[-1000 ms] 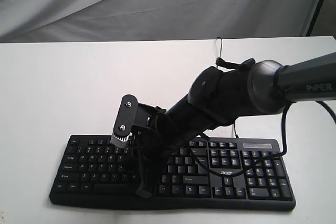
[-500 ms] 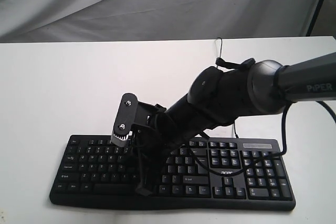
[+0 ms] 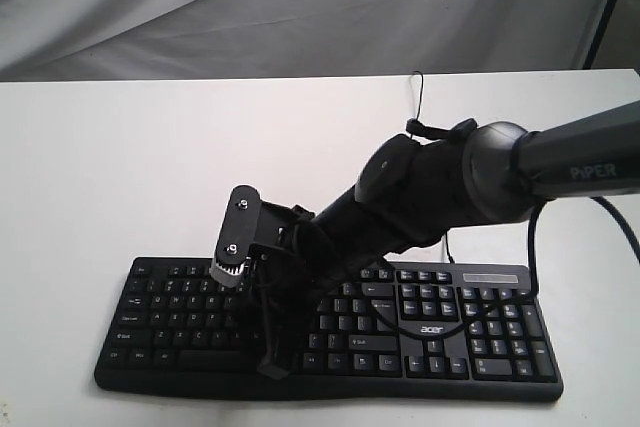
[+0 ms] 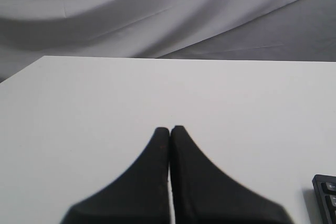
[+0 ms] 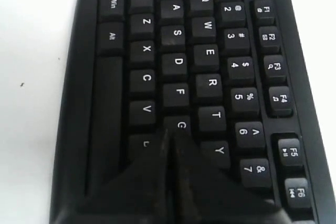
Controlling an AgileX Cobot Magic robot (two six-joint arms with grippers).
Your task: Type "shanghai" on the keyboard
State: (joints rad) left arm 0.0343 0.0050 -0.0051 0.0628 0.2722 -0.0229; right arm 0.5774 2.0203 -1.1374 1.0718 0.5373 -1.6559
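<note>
The wide black keyboard with white-lettered keys and an acer logo lies near the table's front edge. My right gripper reaches across to its letter section, shut and pointing steeply down. In the right wrist view the shut right gripper has its tips at the near edge of the G key, hiding the key beside it. Whether the tips touch a key I cannot tell. My left gripper is shut with nothing in it, over bare white table. A corner of the keyboard shows at that view's edge.
A thin black cable runs from the keyboard toward the back of the white table. Grey cloth hangs behind. A dark stand leg is at the far right. The keyboard sits close to the table's front edge.
The right gripper lifted slightly off the keys half a second ago and has now come back down at almost the same spot. The arm's elbow has shifted a little left.
</note>
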